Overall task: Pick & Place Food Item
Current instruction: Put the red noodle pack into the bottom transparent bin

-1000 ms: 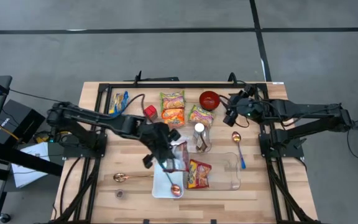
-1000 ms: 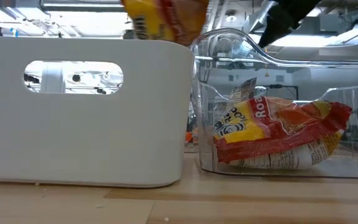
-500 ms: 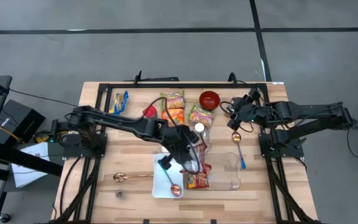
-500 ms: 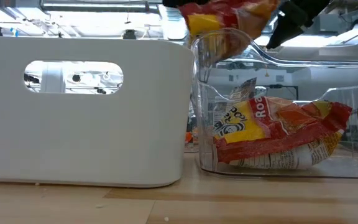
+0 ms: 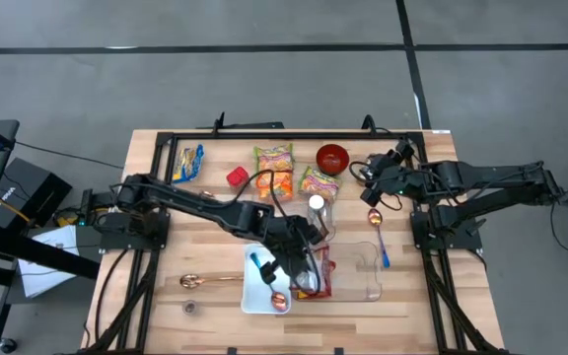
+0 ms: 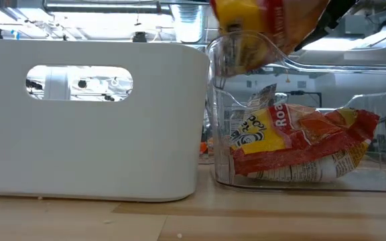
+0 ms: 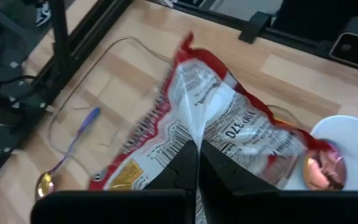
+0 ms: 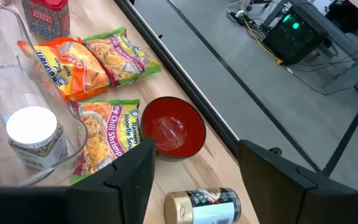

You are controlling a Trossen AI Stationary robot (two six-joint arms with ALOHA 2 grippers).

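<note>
Wooden table [image 5: 166,296]: a ramen packet [image 7: 222,134] is clamped by the left gripper [image 7: 194,177] over a clear bin [image 5: 368,271]; the right gripper [image 8: 191,165], jaws apart, faces packets reading "Chili" [image 8: 107,134].

You have 1 red bowl [image 5: 332,156] at the table's far edge, with 1 gold-capped jar [image 8: 206,206] lying on its side near it. 1 blue-handled spoon [image 5: 377,232] lies beside the clear bin. 1 gold spoon [image 5: 205,281] lies beside the white bin.
</note>
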